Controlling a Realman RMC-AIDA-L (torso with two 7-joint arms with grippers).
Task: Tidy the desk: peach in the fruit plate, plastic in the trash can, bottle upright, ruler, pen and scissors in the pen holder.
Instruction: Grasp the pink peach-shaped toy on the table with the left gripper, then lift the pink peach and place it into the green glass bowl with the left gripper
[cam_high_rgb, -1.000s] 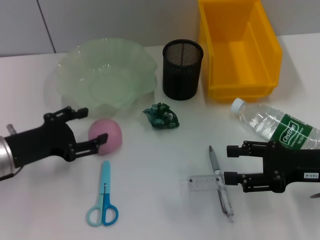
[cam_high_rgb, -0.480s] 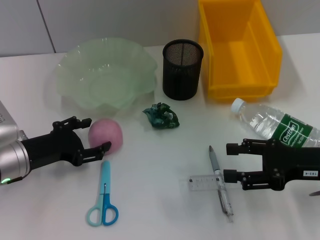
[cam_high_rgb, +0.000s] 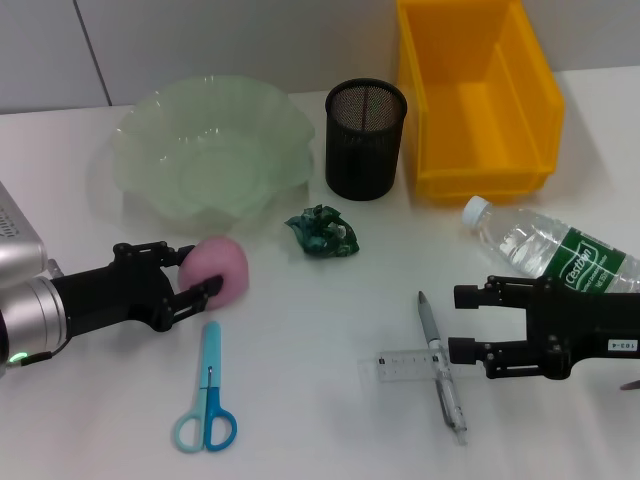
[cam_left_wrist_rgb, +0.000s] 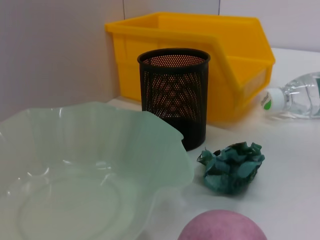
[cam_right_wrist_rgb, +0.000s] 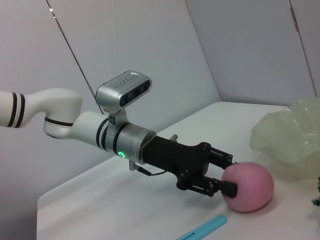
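Since half a second before, your left gripper (cam_high_rgb: 190, 272) had slid forward, and its two black fingers now reached around the pink peach (cam_high_rgb: 219, 269). One finger (cam_right_wrist_rgb: 226, 188) pressed on the near side of the peach and the other sat at its far side. The jaws were wide enough to fit the fruit between them, but you could not tell whether they were squeezing it yet. The peach sat on the white table (cam_high_rgb: 300, 330), just in front of the wavy green fruit plate (cam_high_rgb: 210, 148). The blue scissors (cam_high_rgb: 207, 395) lay flat just below the gripper, apart from it.

Past the peach lay the crumpled green plastic (cam_high_rgb: 322, 232), and behind that stood the black mesh pen holder (cam_high_rgb: 365, 139). The yellow trash can (cam_high_rgb: 478, 95) stood beside the holder.

Your right gripper (cam_high_rgb: 462, 322) had stayed where it was, low over the table on the right, with its fingers spread wide and holding nothing. The pen (cam_high_rgb: 439, 365) lay just beside its fingertips, across the clear ruler (cam_high_rgb: 400, 365). The bottle (cam_high_rgb: 545, 250) lay on its side behind that arm.
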